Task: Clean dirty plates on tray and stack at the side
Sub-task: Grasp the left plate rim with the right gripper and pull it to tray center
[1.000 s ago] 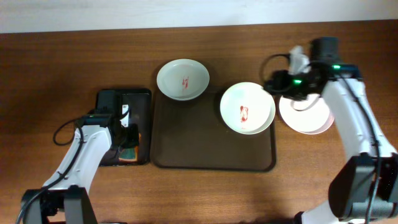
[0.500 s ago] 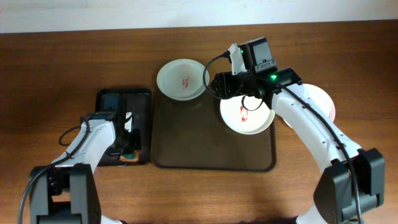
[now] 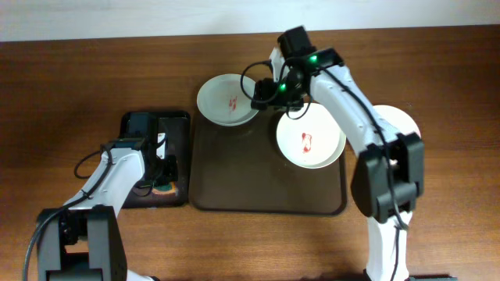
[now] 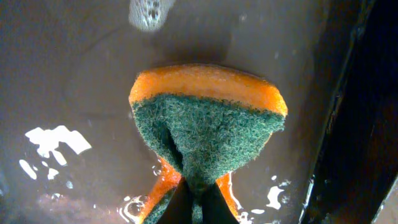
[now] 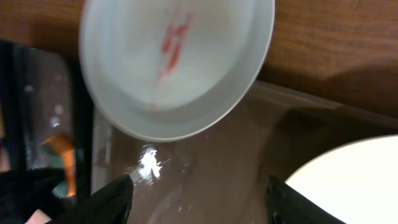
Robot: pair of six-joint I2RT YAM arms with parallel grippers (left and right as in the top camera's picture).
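- My right gripper [image 5: 198, 194] is spread wide and holds nothing; both fingers show at the bottom of the wrist view with bare wet tray [image 5: 236, 149] between them.
- The back plate [image 5: 177, 68] lies just past those fingers, ahead and a little left. Its near rim is close but not yet between the jaws.
- It is round, so no long axis decides the grasp. I judge that what matters is the near rim, which faces me and overhangs the tray's back-left corner, with the rest out over the table [image 3: 94, 70].
- A red smear runs across its middle, so it is not yet clean.
- This arm is by far the nearer one; my left is well apart, on the other side of that plate.
- On the tray's right half sits the mid plate [image 3: 311, 140], reaching over the back and right rim, with a red smear at its centre.
- My left gripper [image 4: 194, 202] is closed tight on the sponge [image 4: 208, 121], pinching its lower end so the green face bulges and the orange shows behind.
- The sponge hangs inside the black tray [image 3: 176, 121], whose floor looks wet, with a patch of suds.
- Farthest off, the side plate [image 3: 400, 123] rests on the table just right of the tray, partly hidden by my right arm; no smear shows on the visible part.
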